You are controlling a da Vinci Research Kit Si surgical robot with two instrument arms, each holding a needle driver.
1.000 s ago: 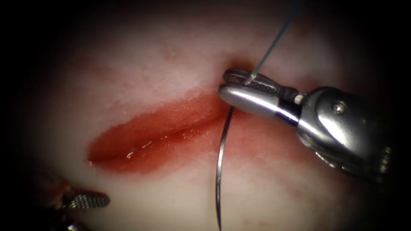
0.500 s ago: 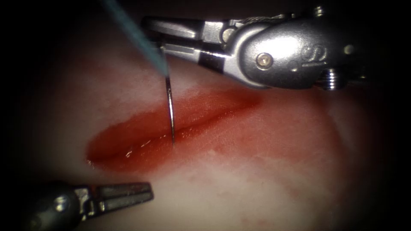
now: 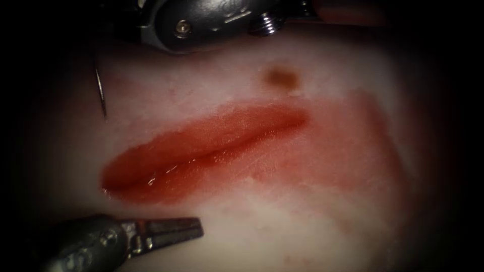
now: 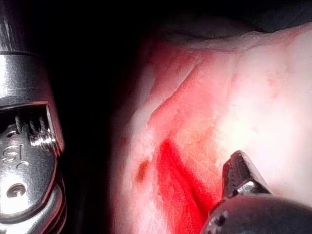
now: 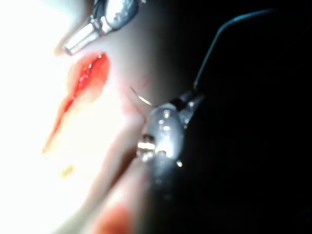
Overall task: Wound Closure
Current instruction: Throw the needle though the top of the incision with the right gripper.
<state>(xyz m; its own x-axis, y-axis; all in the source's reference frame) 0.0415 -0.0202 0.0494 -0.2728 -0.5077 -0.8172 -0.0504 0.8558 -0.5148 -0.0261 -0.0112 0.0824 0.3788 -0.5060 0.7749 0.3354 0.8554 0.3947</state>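
The pale, pink-mottled slab of pork-belly tissue [image 3: 322,226] is taking up most of the endoscope frame. A long, slanted red cut [image 3: 201,151] is running from lower left to centre right. This cut is the only hollow in the scene, and it is holding a glossy pool of red fluid [image 3: 161,174] along its lower left stretch. A small brown spot [image 3: 281,76] is lying on the tissue just above the cut's right end.

The right arm's silver needle driver [image 5: 187,104] is entering along the top edge of the endoscope frame. In the right wrist view its jaws are clamping the thin curved steel needle [image 3: 101,93] close to the needle's thread end. The fine blue thread [image 5: 219,44] is trailing away from that end.

The needle is hanging point-down at the upper left of the endoscope frame, above the cut's left end. It appears to be clear of the tissue.

The left arm's dark grey needle driver [image 3: 198,229] is lying at the lower left, below the cut. Its jaws are pressed together and are gripping nothing.

Handling, as a judgement:
- The needle is probably light, rigid and slick, so it is likely to swivel in the jaws. Take hold of it on the body of the curve, away from the point.
- The tissue is probably soft, wet and easily torn.
- The thread is probably limp and easily frayed.
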